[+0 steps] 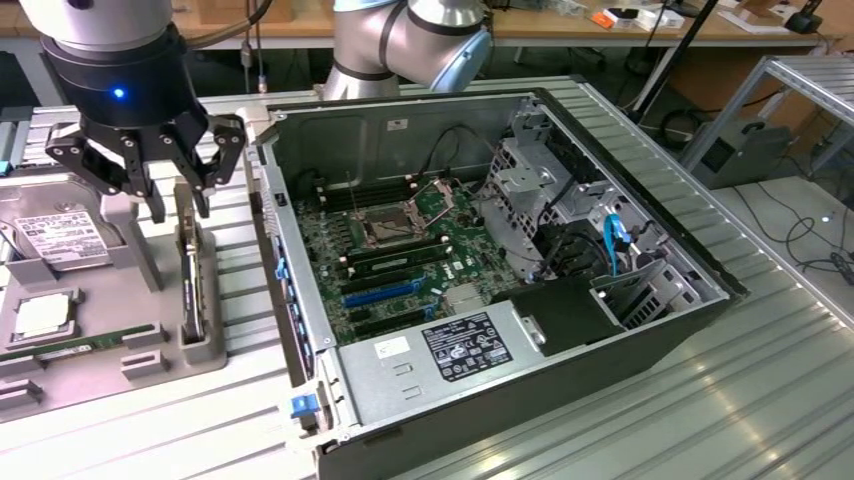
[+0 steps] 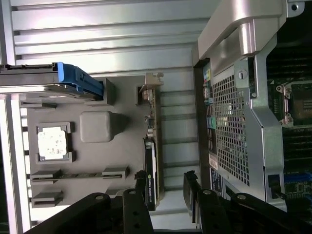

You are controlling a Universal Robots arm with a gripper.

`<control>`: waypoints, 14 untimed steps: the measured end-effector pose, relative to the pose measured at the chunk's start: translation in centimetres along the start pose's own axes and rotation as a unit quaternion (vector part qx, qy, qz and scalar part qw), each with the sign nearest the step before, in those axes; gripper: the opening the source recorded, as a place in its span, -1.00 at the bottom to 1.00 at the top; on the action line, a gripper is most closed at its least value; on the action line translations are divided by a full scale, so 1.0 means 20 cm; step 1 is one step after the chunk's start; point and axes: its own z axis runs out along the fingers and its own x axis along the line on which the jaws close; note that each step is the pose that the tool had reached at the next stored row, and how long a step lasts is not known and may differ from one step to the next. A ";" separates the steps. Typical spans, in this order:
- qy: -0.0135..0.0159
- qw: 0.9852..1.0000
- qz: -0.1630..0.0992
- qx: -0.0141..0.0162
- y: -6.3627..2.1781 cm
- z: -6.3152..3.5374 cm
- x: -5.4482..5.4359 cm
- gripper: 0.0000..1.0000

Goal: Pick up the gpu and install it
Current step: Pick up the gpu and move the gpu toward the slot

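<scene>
Black jaws hang part open and hold nothing, poised right over the gpu (image 1: 194,280), which is not yet touched. The card stands on its long edge in a slot of the grey holder tray (image 1: 120,285), just beside the open computer case (image 1: 400,430). It is likely stood up like that so its top edge is free for a pinch from above. In the wrist view the card (image 2: 151,161) shows edge-on and runs between the fingertips (image 2: 191,190), nearer one than the other, with its metal bracket (image 2: 151,83) at the far end. The exterior view can't give that line-up. The hard drive (image 1: 54,240) and the processor chip (image 1: 40,315) share the tray, on the exterior view's left of the card and well apart from the jaws. The case lies on its side on the slatted metal desk (image 1: 747,400) with the panel off. That leaves the motherboard (image 1: 400,250) and its blue slots (image 1: 380,295) facing up, probably so a card can go in top-down. The exterior view shows the whole board, while the wrist view shows the case's perforated rear panel (image 2: 234,122) and a strip of board. Install not started, card in its holder.
</scene>
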 end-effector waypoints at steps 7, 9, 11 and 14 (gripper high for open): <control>0.000 1.000 0.000 0.000 -0.001 0.024 0.00 -0.13; 0.000 1.000 0.000 0.000 -0.001 0.032 0.00 -0.13; 0.000 1.000 0.000 0.000 -0.002 0.039 0.00 -0.13; 0.000 1.000 0.000 0.000 -0.002 0.053 0.00 -0.13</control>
